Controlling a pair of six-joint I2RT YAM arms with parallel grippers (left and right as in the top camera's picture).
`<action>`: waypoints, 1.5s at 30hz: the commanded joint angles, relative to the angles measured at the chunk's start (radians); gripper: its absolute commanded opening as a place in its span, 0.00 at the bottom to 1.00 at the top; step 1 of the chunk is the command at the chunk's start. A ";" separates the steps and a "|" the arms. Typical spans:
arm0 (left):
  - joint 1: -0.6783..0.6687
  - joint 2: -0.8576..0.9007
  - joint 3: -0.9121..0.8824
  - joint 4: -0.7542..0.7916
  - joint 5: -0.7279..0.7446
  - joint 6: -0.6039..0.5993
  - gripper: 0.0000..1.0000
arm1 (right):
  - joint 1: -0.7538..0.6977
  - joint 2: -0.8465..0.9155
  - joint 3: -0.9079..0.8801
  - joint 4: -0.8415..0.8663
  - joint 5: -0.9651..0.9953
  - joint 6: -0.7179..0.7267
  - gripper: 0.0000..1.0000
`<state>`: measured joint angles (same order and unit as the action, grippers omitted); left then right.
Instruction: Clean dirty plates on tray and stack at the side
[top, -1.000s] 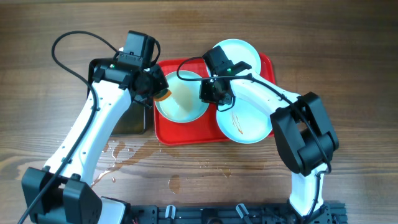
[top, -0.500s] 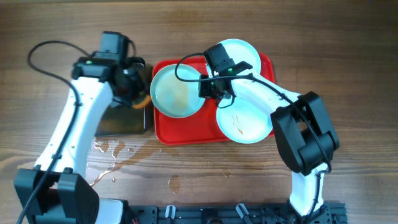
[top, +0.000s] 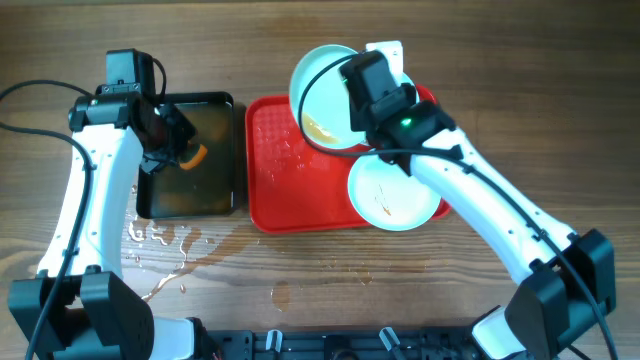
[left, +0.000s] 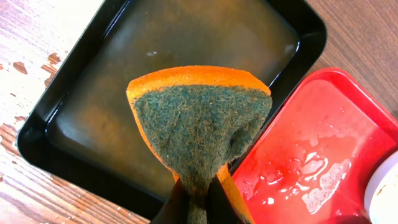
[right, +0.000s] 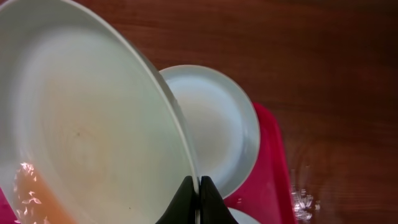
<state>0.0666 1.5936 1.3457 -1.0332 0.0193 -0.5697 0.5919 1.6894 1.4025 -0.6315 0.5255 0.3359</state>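
From above, the left claw (top: 176, 146) sits at the upper left of the frame over the black pan (top: 215, 110), clamped on an orange sponge (top: 194, 154). The pan lies just left of the red tray (top: 290, 185), which occupies the middle of the desk (top: 520, 60). Near the top centre the right claw (top: 355, 100) grips the rim of a lifted plate (top: 320, 95), tilted above the tray's upper edge, with an orange smear low in its bowl. A streaked plate (top: 395, 192) rests on the tray's lower right corner, thin brown marks across it. Spilled water (top: 165, 240) glints on the desk below the pan. In the left wrist view the sponge (left: 199, 118), its green scouring face towards the camera, is pinched between the claw's fingers (left: 180, 208) at the bottom edge; murky water fills the pan (left: 174, 43) behind it, and the wet tray (left: 311, 149) shows at the lower right. In the right wrist view the claw's fingers (right: 186, 202) close together on the thin rim of the lifted plate (right: 93, 124), which fills the left of the frame; beyond it a third plate (right: 217, 124) lies on the tray (right: 270, 162).
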 joint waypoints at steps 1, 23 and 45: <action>0.004 0.006 0.003 0.005 -0.013 0.016 0.04 | 0.098 0.008 0.005 0.004 0.299 -0.055 0.04; 0.004 0.006 0.003 0.008 -0.013 0.016 0.04 | 0.281 0.002 0.003 0.039 0.536 -0.058 0.04; 0.004 0.006 0.003 0.008 -0.013 0.016 0.04 | -0.967 -0.078 -0.220 -0.202 -0.393 0.110 0.04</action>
<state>0.0666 1.5936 1.3457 -1.0283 0.0193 -0.5694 -0.3042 1.5597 1.2324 -0.8688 0.1772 0.4217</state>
